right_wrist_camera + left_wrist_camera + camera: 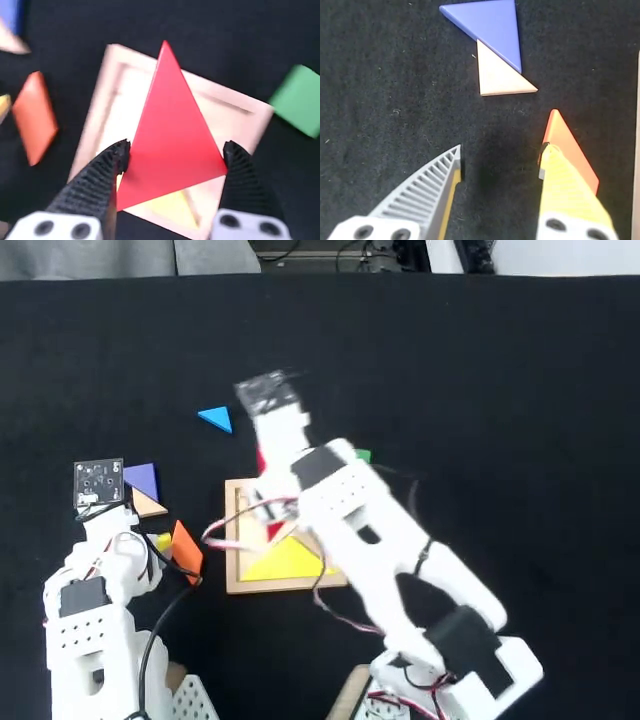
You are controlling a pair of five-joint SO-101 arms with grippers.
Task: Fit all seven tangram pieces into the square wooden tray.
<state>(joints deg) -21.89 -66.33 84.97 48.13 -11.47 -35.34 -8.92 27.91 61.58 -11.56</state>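
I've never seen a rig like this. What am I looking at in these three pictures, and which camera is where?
The machine is two white robot arms at a black table: the left arm and the right arm. One picture looks down from overhead. The other two come from a camera on each arm's wrist, looking past its pincer.

The right pincer grips a red triangle over the wooden tray, which already holds a yellow triangle. The left pincer is open and empty, with an orange slanted piece next to one finger.

Loose on the table are a purple triangle touching a cream triangle, a blue triangle and a green block.
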